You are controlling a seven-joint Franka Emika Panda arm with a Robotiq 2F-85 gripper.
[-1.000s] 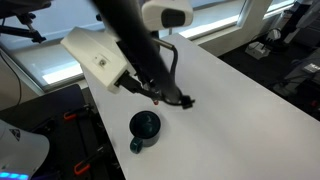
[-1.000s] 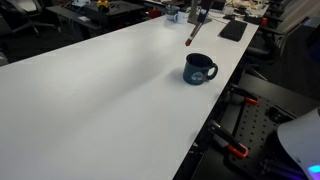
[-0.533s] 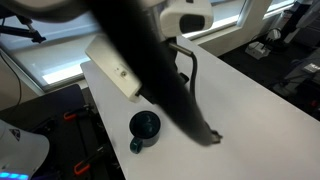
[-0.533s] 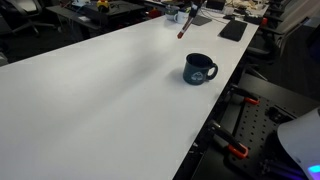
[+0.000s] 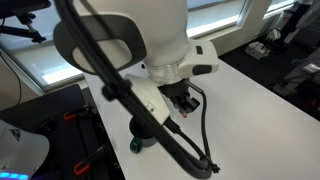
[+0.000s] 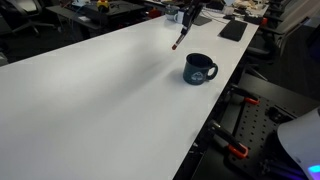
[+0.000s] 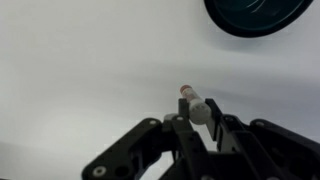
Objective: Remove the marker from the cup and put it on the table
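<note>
White worktop (image 6: 100, 90) fills your wrist view. The jaws of the gripper (image 7: 198, 122) are clenched on the marker (image 7: 196, 105), which hangs tilted outside the dark teal cup (image 6: 200, 68). The cup stands apart, near the worktop edge.

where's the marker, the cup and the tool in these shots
marker (image 7: 196, 105): wrist view, on its pale barrel
cup (image 6: 200, 70): in an exterior view, on its outer wall
tool (image 7: 198, 124): wrist view, midway between its fingertips

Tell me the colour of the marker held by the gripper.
Pale whitish-grey marker with a small reddish end; the wrist view shows it best.
</note>
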